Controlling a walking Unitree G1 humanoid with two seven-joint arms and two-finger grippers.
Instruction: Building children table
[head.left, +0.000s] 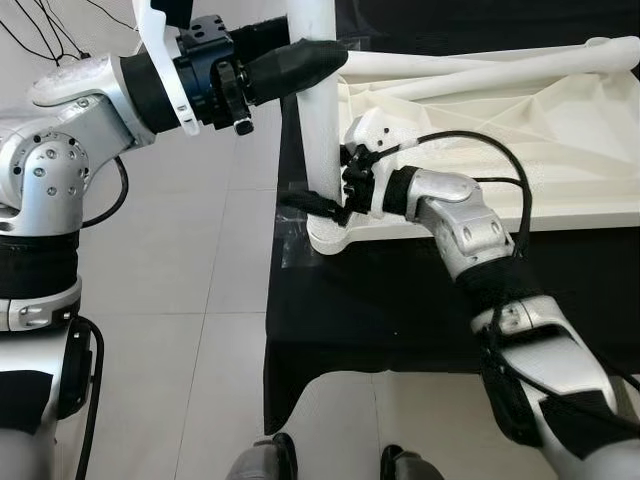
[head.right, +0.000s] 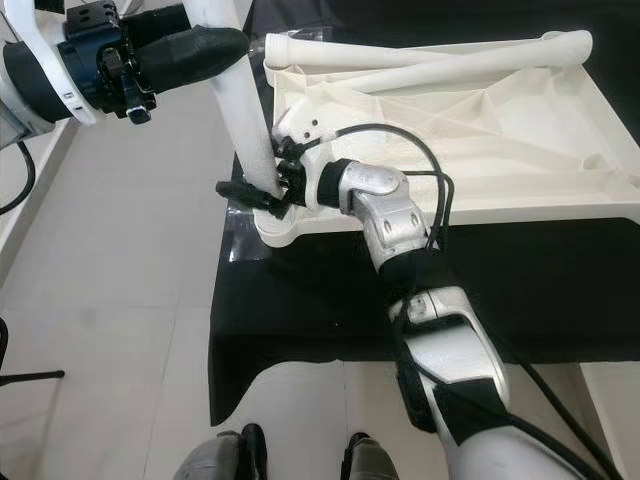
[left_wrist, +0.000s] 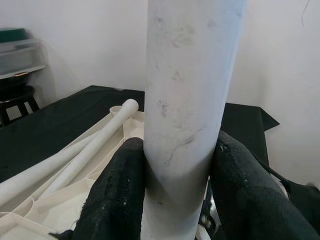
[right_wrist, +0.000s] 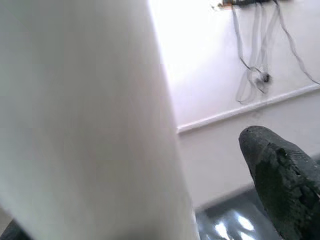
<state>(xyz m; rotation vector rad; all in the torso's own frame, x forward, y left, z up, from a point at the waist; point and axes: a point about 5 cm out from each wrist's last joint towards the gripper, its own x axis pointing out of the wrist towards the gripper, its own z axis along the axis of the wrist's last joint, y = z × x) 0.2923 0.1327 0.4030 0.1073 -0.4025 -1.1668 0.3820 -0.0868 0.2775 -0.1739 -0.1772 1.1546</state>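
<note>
A black-covered counter (head.left: 400, 320) stands on a pale tiled floor (head.left: 200, 300). Directly on it lies an upturned white plastic tabletop (head.left: 560, 130), ribbed underside up, its corner reaching the counter's left edge.

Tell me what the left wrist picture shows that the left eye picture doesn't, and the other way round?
Left wrist alone: up close, two black fingers pressed on either side of the standing white leg, with a white wall behind.

Left eye alone: the wider scene. The left end effector holds the leg high up, the right end effector is at its foot, where it meets a corner of the upside-down white tabletop. The tiled floor is there too.

Both: the standing leg, spare legs lying on the tabletop, and the black cloth.
</note>
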